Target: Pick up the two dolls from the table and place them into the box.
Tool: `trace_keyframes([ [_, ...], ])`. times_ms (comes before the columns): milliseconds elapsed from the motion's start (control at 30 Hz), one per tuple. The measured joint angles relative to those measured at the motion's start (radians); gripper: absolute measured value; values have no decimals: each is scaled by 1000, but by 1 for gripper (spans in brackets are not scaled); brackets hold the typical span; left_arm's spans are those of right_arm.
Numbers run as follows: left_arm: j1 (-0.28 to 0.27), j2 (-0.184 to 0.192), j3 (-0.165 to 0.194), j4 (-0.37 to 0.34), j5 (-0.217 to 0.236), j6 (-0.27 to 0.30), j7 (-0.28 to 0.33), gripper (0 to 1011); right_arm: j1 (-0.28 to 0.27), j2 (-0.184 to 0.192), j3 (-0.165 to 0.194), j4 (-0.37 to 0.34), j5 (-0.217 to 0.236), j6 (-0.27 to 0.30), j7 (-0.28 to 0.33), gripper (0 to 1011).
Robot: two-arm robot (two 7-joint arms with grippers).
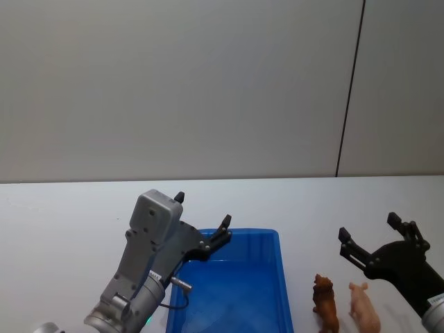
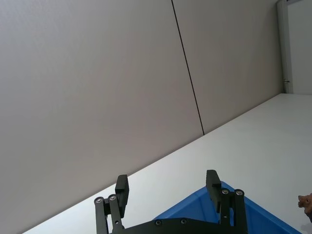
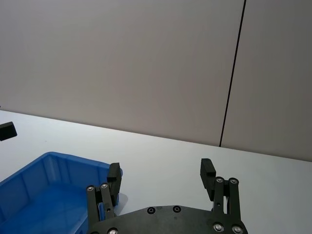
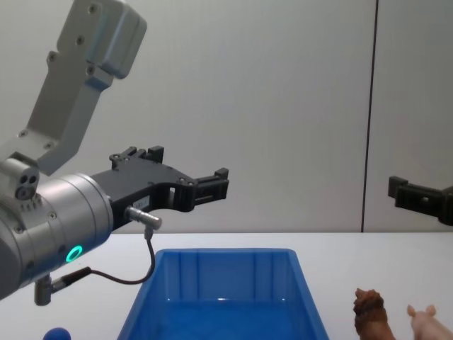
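Left gripper [image 1: 202,210] raised over box [image 1: 280,267], 11 o'clock corner; jaws wide apart, empty. Right gripper [image 1: 369,227] likewise spread and empty. Lion [image 1: 325,302] and pig [image 1: 364,307] stand at box's 3 o'clock.

place: we take it for a lab or test room | evidence: we see a bare white bench [image 1: 69,208] | plain grey panelled wall [image 1: 173,83] with one dark seam [image 1: 350,90]

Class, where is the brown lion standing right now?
In the head view, the lion stands on the table right of the blue box, the pink pig beside it on its right, near the open right gripper.
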Motion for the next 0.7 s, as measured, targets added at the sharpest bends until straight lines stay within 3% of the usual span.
trace_keyframes([
  [700,0,0,0,0,0,0,0,1001,0,0,0,0,0,0,0,1001],
])
